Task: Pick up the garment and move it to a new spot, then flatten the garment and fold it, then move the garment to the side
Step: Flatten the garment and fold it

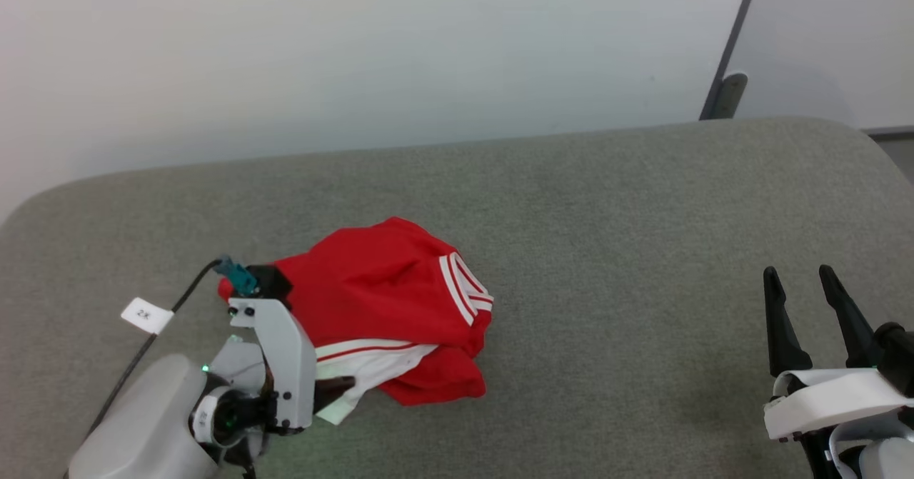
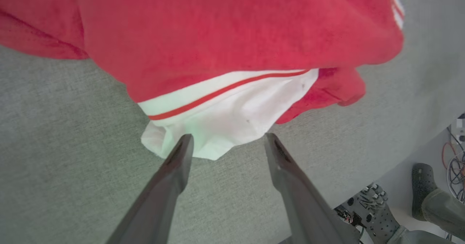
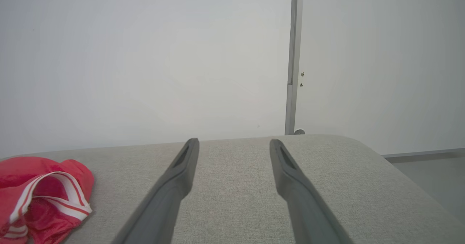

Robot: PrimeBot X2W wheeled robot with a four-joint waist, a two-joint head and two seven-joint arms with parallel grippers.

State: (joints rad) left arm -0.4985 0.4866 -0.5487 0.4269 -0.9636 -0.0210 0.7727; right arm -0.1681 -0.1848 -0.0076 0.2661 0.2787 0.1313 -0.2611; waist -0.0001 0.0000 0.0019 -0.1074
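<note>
I see the bright red jersey garment (image 1: 385,300) with white stripe trim lying crumpled, left of centre on the grey fabric-covered table (image 1: 607,250), well clear of its rounded far edge. Bare surface extends to its right. The left gripper (image 2: 227,138) angles down, fingers spread, tips at the garment's white panel edge. The right gripper (image 1: 796,273) rests well apart, fingers spread, pointing toward the pale wall (image 1: 357,51).

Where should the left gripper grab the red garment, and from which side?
Take the white panel corner sticking out from under the red folds of the garment, coming from the robot's own side, low over the grey surface. It is a thin loose flap lying flat, and the open left gripper points at it.
</note>
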